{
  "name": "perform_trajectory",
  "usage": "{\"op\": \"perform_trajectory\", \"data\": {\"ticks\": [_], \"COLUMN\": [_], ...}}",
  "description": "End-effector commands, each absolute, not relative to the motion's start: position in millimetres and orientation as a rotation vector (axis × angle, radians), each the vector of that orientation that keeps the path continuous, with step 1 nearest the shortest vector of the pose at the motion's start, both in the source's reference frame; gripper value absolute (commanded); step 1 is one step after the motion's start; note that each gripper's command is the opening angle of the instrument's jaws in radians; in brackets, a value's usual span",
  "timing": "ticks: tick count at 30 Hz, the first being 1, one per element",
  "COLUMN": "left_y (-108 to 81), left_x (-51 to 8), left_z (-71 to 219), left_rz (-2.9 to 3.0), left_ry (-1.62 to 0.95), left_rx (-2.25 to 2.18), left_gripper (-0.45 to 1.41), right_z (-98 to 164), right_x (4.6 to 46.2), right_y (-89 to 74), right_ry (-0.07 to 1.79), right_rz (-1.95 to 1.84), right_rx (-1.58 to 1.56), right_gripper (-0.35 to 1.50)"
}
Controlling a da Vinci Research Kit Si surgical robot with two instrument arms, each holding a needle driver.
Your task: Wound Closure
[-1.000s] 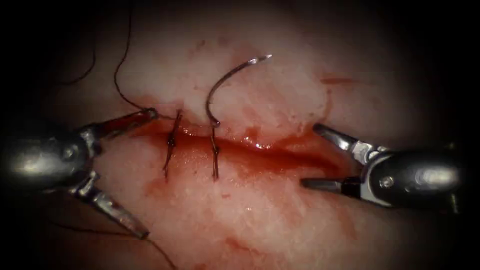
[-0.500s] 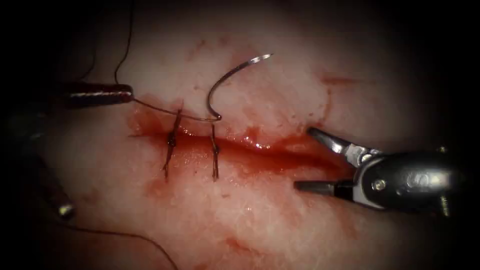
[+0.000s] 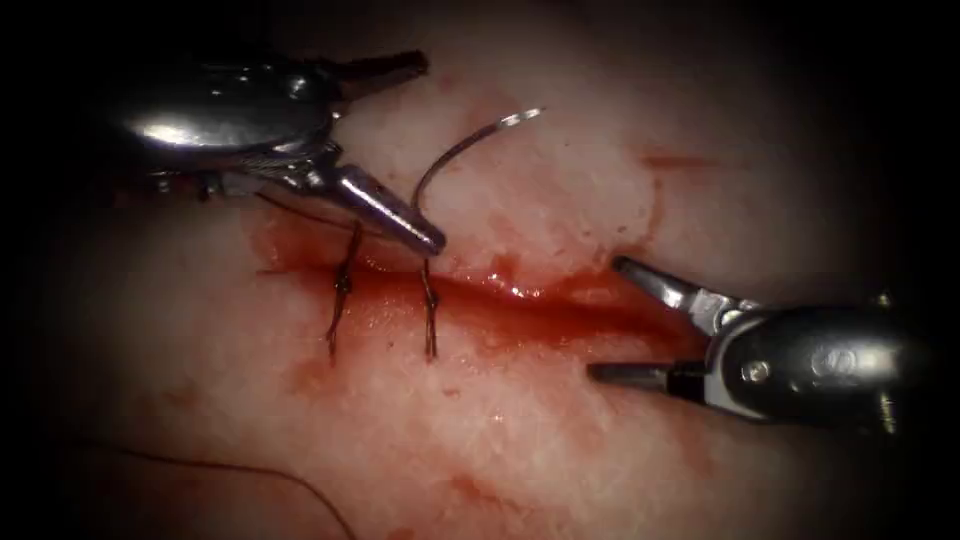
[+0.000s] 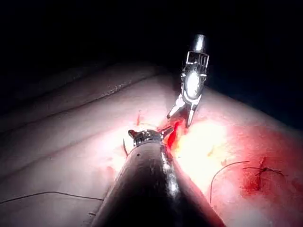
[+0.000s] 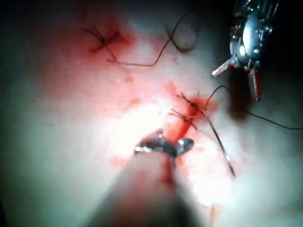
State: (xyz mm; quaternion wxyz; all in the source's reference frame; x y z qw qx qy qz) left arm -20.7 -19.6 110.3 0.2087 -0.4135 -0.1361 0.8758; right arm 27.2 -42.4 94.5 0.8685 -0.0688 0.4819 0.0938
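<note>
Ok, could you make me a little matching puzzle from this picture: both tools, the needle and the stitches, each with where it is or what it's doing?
Things:
1. left tool
2. right tool
3. needle
4. two stitches

States:
A. knotted across the cut, left of its middle
B. lying on the tissue above the cut, seemingly not stuck in it, held by neither tool
C. jaws open and empty, one jaw tip beside the needle's thread end
D. jaws open and empty, at the cut's right end

Pairs: 1-C, 2-D, 3-B, 4-A

Darkness rings the scene on every side, with light pooled at the centre.
</note>
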Motion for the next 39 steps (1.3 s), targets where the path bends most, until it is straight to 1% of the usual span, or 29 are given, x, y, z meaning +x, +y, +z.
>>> {"op": "perform_trajectory", "data": {"ticks": [1,4,10,11,15,18,25,39], "left_y": [-20.0,-21.0,-21.7,-21.6,-21.4,-21.6,-22.4,-22.5], "left_x": [-21.2,-21.3,-21.8,-21.8,-21.7,-21.4,-21.7,-22.4], "left_z": [111.2,111.9,112.2,112.4,113.5,115.1,116.5,115.6], "left_rz": [2.449,2.494,2.63,2.672,2.781,2.842,2.865,2.855], "left_ry": [-0.366,-0.299,-0.088,-0.018,0.114,0.157,0.169,0.124], "left_rx": [-1.139,-1.097,-0.973,-0.941,-0.873,-0.816,-0.797,-0.813], "left_gripper": [1.11,1.08,0.99,0.93,0.73,0.64,0.62,0.69], "right_z": [94.9,95.0,95.1,95.1,95.1,95.1,95.2,95.7], "right_x": [27.8,27.9,28.0,28.0,28.0,28.0,28.0,28.3], "right_y": [-42.5,-42.5,-42.6,-42.6,-42.6,-42.7,-42.7,-43.0], "right_ry": [1.01,1.01,1.008,1.008,1.008,1.008,1.008,0.999], "right_rz": [0.196,0.196,0.195,0.2,0.2,0.2,0.2,0.195], "right_rx": [-0.145,-0.145,-0.145,-0.142,-0.142,-0.142,-0.143,-0.144], "right_gripper": [1.46,1.46,1.46,1.46,1.46,1.46,1.46,1.46]}}
